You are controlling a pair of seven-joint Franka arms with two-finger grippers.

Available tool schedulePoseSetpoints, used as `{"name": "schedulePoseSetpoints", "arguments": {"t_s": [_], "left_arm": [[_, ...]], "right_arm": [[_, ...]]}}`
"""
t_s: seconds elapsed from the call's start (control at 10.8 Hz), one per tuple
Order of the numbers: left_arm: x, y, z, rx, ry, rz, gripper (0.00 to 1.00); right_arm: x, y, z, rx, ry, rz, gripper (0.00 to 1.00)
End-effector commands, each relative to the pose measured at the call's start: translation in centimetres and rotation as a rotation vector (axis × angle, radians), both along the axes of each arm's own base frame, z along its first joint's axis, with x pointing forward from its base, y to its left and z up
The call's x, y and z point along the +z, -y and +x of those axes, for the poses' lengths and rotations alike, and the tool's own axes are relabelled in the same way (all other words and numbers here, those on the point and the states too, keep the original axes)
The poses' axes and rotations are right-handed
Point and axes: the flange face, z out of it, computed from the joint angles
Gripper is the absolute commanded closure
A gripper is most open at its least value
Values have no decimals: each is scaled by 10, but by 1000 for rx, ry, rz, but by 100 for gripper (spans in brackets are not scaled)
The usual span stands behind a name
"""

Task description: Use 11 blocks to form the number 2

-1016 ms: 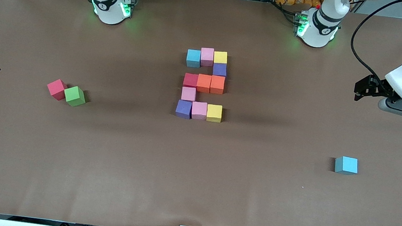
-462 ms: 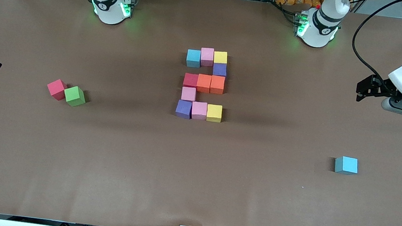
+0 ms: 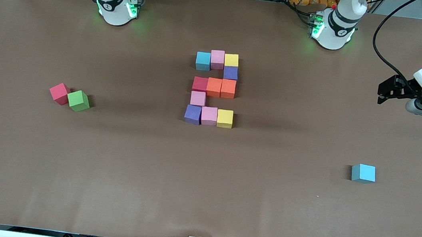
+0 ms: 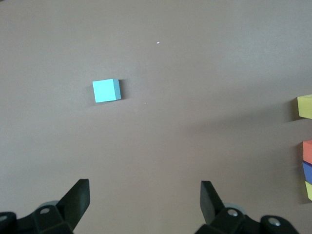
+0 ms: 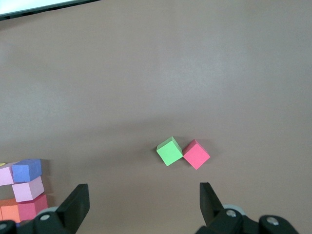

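Several blocks lie packed together mid-table in the shape of a 2. Its row nearest the bases is blue (image 3: 203, 60), pink (image 3: 217, 59) and yellow (image 3: 231, 60), with purple (image 3: 230, 72) under the yellow. The middle row is red (image 3: 200, 83) and two orange (image 3: 220, 88). A pink block (image 3: 198, 98) joins it to the row of purple (image 3: 193, 114), pink (image 3: 209, 116) and yellow (image 3: 225, 118). My left gripper (image 4: 145, 188) hangs open and empty, high over the left arm's end. My right gripper (image 5: 144, 192) is open and empty over the right arm's end.
A loose blue cube (image 3: 363, 173) (image 4: 106, 90) sits toward the left arm's end, nearer the front camera than the figure. A red cube (image 3: 59, 93) (image 5: 196, 154) and a green cube (image 3: 78, 100) (image 5: 169, 151) touch each other toward the right arm's end.
Both arms have drawn back a little toward their own ends of the table and toward the bases. No block has moved.
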Motion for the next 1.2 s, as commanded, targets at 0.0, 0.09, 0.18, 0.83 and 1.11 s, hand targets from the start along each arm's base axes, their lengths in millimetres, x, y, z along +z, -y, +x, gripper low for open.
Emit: {"name": "schedulePoseSetpoints", "arguments": {"t_s": [0.0, 0.09, 0.18, 0.83, 1.11], "left_arm": [[14, 4, -4, -5, -12, -15, 0], [16, 5, -4, -7, -9, -17, 0], [18, 6, -5, -8, -13, -16, 0], [40, 1, -10, 172, -11, -92, 0], [38, -7, -10, 235, -23, -80, 0]], "right_arm": [[2, -2, -2, -2, -3, 1, 0], [3, 0, -3, -5, -2, 0, 0], [3, 2, -4, -12, -5, 2, 0], [6, 0, -5, -10, 3, 8, 0], [7, 0, -6, -7, 4, 11, 0]]}}
